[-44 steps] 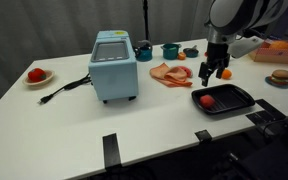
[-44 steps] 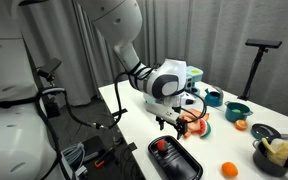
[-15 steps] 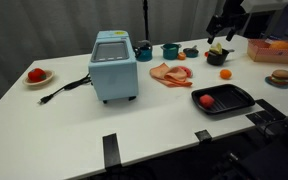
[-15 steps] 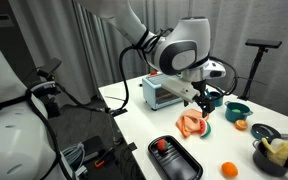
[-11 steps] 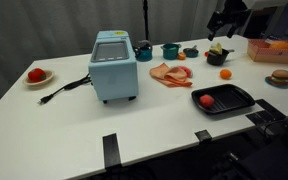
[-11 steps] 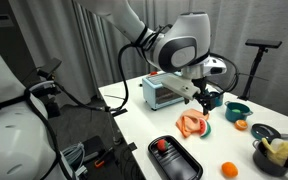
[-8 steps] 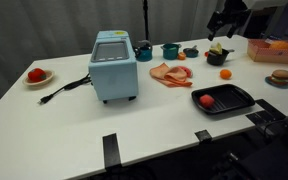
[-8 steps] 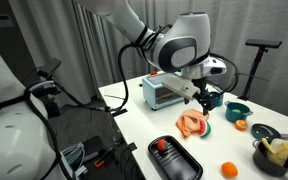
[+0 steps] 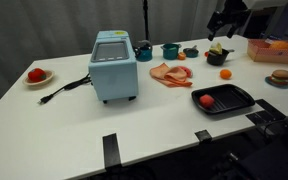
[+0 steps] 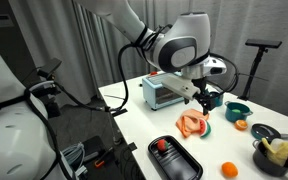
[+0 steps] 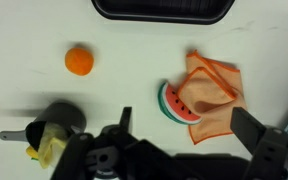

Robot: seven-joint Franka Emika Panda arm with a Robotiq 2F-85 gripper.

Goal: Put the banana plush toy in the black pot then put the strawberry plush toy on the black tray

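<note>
In an exterior view, the camera faces the white table [image 9: 154, 125] from its long edge, at middle distance. In an exterior view, it looks along that table from beside the white robot arm [image 10: 124, 20]. The wrist view looks straight down, close. All three share the flat rectangular black tray [image 11: 159, 8]

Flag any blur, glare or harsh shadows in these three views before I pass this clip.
Wrist view: the tool is a dark, soft-focus mass in the foreground; the orange fruit and black pot are legible; the white table reads bright, almost washed out. Both exterior views: even light, faint shadows, no glare; the black tray shows little surface detail.
</note>
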